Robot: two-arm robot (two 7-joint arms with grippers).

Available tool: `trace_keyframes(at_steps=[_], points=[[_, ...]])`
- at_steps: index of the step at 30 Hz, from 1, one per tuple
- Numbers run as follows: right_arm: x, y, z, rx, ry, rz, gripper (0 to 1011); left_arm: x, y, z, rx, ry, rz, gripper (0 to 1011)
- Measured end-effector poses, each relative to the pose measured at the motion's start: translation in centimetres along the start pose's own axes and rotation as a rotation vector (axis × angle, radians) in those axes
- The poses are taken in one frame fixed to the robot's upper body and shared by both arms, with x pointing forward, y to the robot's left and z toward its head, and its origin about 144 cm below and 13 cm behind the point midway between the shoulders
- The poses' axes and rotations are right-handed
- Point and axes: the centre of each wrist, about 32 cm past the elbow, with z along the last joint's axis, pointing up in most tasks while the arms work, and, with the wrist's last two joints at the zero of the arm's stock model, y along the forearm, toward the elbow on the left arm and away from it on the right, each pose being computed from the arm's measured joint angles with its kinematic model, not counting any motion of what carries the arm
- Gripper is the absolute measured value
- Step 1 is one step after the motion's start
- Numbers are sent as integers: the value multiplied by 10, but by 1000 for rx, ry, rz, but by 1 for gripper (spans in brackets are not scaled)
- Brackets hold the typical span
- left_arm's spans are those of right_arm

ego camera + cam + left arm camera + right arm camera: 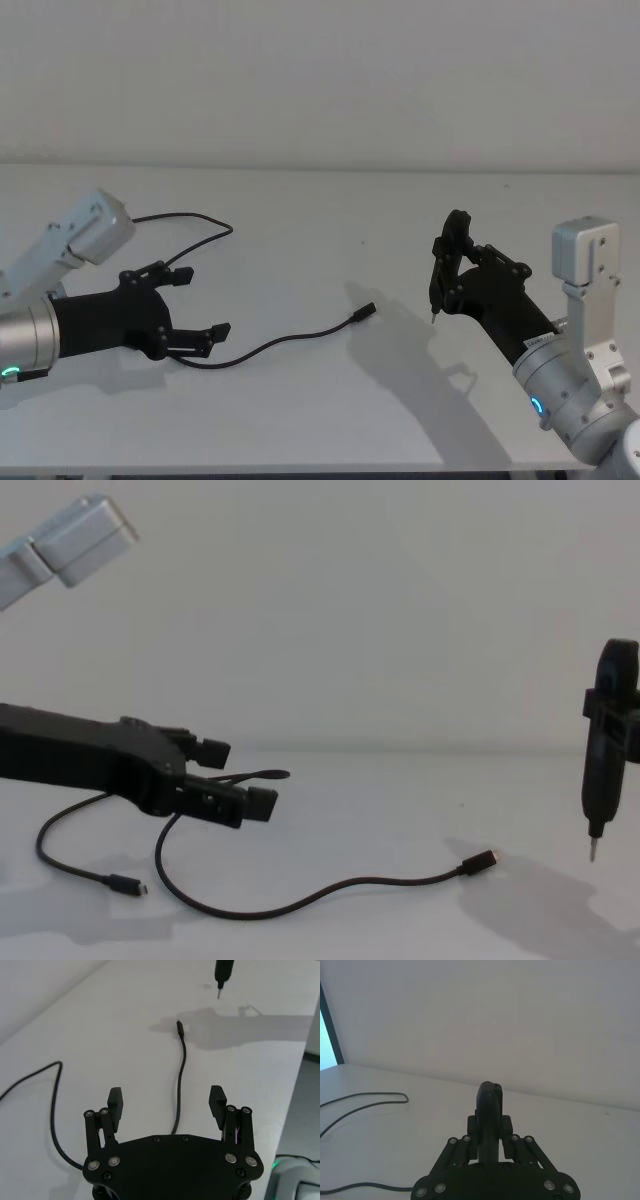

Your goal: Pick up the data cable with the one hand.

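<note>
The data cable [290,342] is a thin black cord lying on the white table [330,230]. One plug [365,312] points toward the table's middle, and the other plug [130,885] lies near the front left. My left gripper [203,301] hovers open just above the cord's middle stretch. In the left wrist view the cable [182,1067] runs out between the spread fingers [116,1102] of the left gripper [166,1097] and touches neither. My right gripper [452,270] stands at the right, shut on a narrow upright black tool [607,740] with a metal tip.
The cable's far loop [185,217] curves behind the left arm. The tool's tip [432,318] hangs a little above the table, to the right of the near plug. The table's front edge [300,468] runs close below both arms.
</note>
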Motion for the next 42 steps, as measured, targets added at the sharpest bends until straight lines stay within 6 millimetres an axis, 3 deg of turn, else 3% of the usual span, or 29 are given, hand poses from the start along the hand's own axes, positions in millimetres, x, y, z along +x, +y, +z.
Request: trace_keyframes(at_steps=[17,42], points=[[0,0,0,0,0,0,275,14,-24,3,64,38,-67,1001],[0,0,0,0,0,0,275,12,-72,-4,118,-10,-62,1001]])
